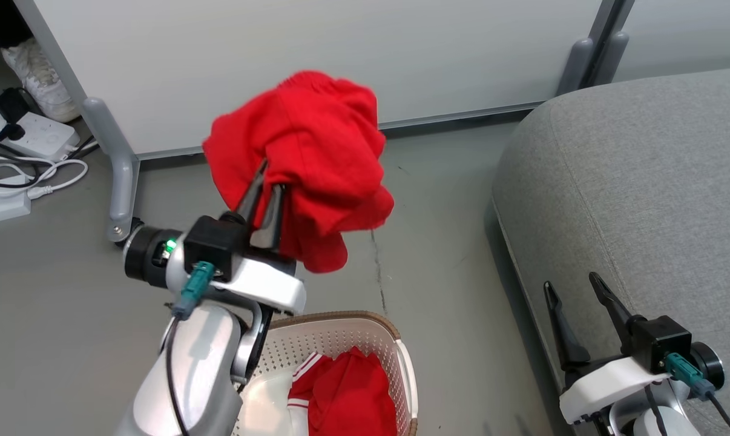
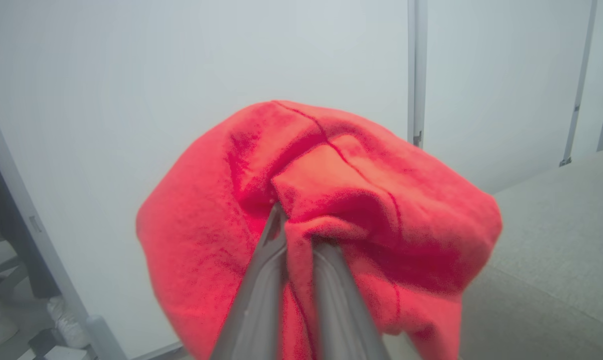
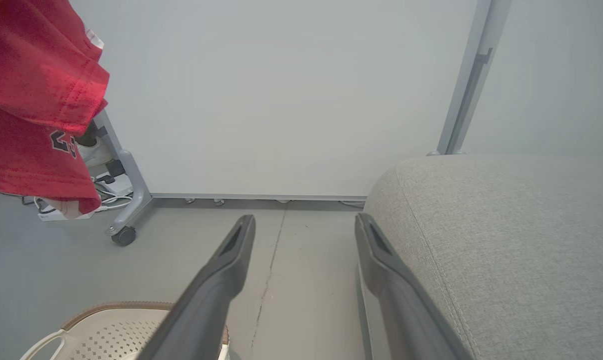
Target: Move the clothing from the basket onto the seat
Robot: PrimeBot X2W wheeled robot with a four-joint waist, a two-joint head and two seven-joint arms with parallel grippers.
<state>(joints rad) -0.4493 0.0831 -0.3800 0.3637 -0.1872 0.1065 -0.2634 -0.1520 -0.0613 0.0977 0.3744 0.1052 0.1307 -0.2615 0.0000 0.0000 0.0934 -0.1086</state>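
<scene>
Bright even light, soft shadows

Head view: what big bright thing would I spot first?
A bright red garment bunched in the air, pinched by the left gripper, up beyond the white basket. Another red garment with white stripes lies in that basket, and the open right gripper hovers by the grey seat.

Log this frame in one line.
left gripper: shut on red garment, held aloft clear of basket | right gripper: open, empty, beside seat | striped garment: in basket
</scene>
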